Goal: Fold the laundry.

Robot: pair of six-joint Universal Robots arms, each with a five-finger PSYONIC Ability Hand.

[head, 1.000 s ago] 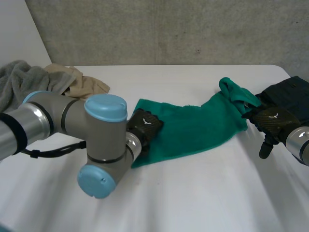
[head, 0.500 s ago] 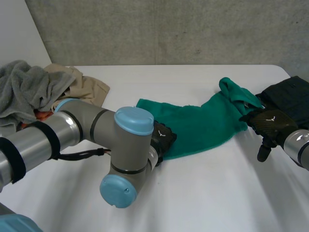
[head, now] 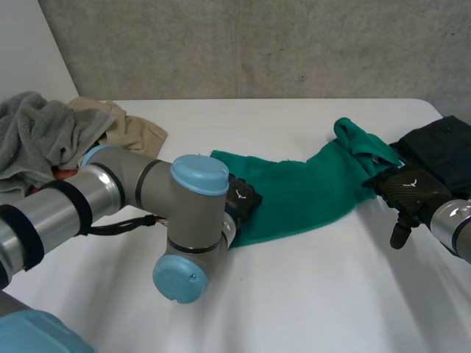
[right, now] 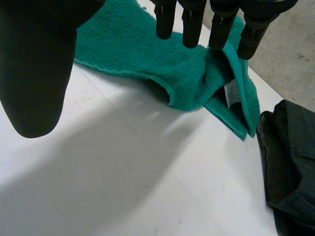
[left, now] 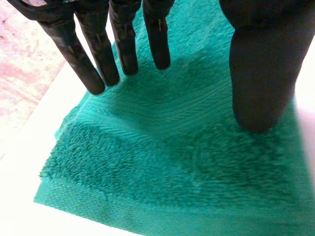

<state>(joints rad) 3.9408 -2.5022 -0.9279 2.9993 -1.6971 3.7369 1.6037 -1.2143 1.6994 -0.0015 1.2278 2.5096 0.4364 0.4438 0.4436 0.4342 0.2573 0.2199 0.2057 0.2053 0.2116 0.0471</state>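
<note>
Far left there's a heap of grey towel [head: 29,136] with a beige cloth [head: 129,129] beside it, both on the white table [head: 309,294]. Not my problem yet.

My left hand [head: 241,200] is over the near left end of the green towel [head: 309,184]. Its fingers [left: 101,69] are straight and set apart from the thumb, with the tips down by the hem and nothing pinched. I can't quite tell if they're actually pressing.

The towel lies stretched across the middle of the table. It's flattish at my left end and bunched at the right end, where a corner has flopped over and the label [right: 231,93] pokes out.

My right hand [head: 408,193] hangs just beside that bunched end, fingers straight, thumb held wide, holding nothing. Past it sits a dark garment [head: 441,147], near the towel's end but apart from it as far as I can tell.

I reckon the step in hand is flattening the towel before any fold. To do it well, I'd use the left as an anchor, pressing down so that end doesn't creep. Then the right pinches only the flopped corner, one layer, and draws it outward until the crease goes. If I pull before the pinch is firm, it'll just drag the whole bunch along. I also need to mind not to snag the dark garment.
</note>
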